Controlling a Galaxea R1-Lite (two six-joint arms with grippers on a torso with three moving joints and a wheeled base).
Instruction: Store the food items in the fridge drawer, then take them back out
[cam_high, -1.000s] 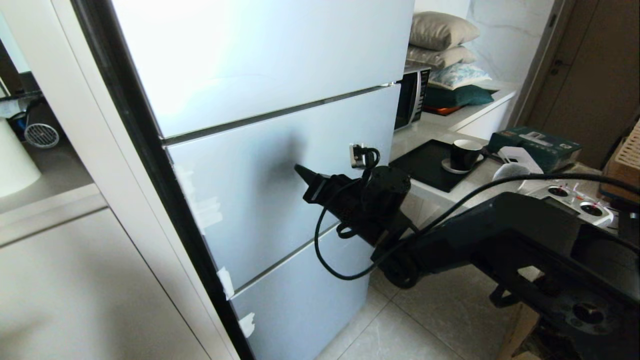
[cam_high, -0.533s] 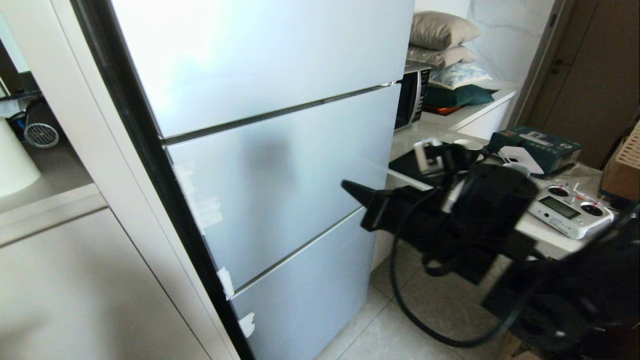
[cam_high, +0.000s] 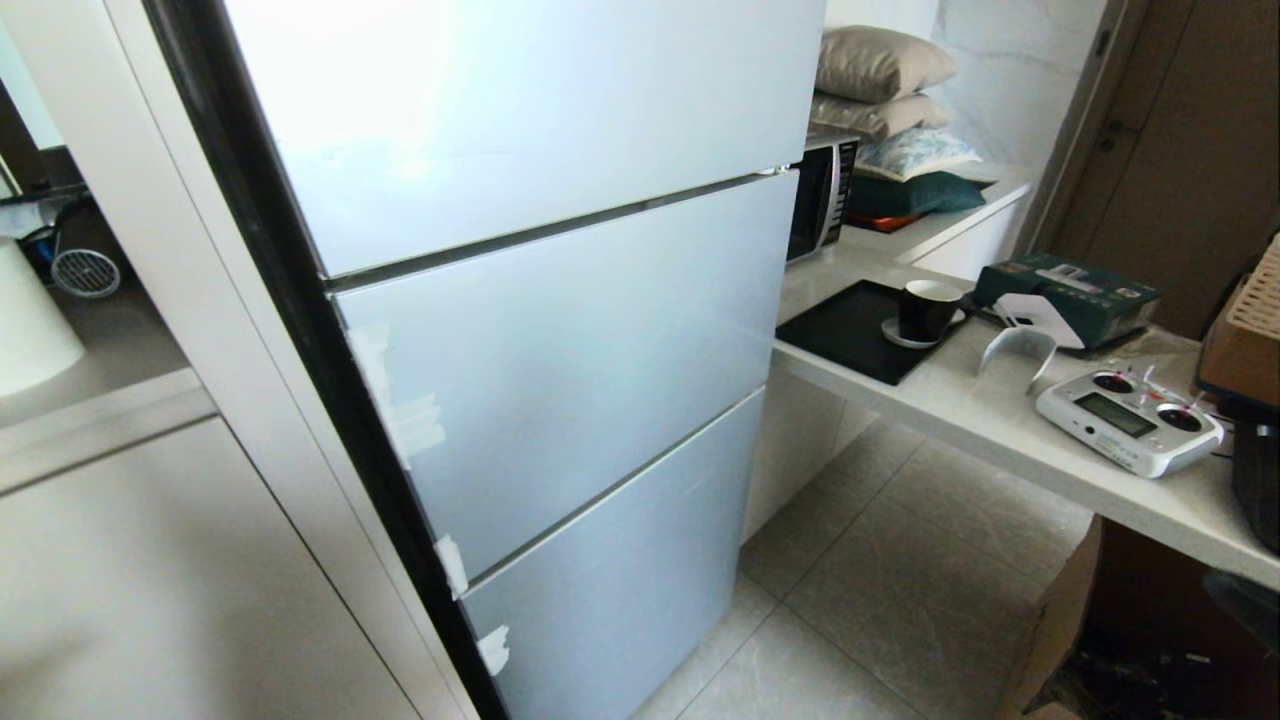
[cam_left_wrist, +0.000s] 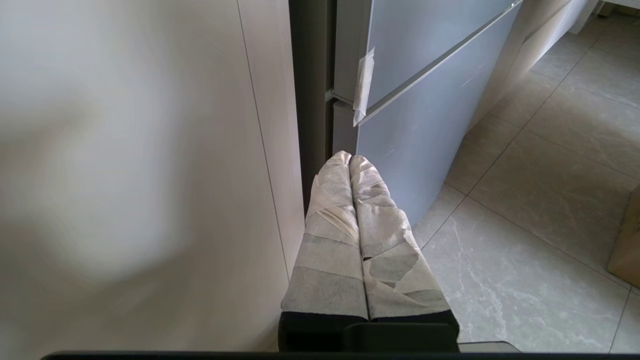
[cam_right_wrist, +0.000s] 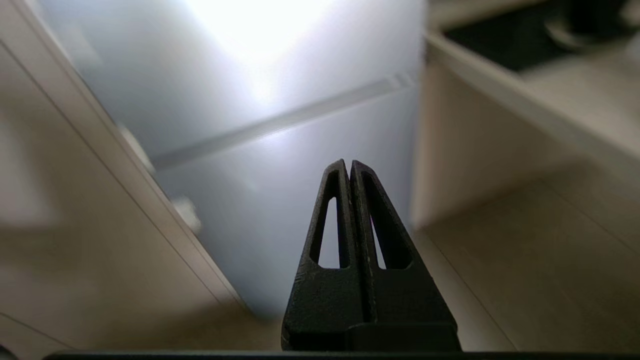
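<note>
The fridge stands closed, its pale blue-grey panels all flush. The fridge drawer and the food items are hidden from every view. Neither arm shows in the head view. My right gripper is shut and empty, its black fingers pointing at the lower fridge panels from a distance. My left gripper, wrapped in white tape, is shut and empty too, held back from the fridge and pointing down toward its lower left edge.
A white cabinet flanks the fridge on the left. On the right a counter holds a black mat, a cup, a white remote controller and a green box. A microwave sits behind. Tiled floor lies below.
The right arm, stretched toward the middle fridge panel a second ago, has drawn back to the right and dropped out of the head view. The fridge stays closed.
</note>
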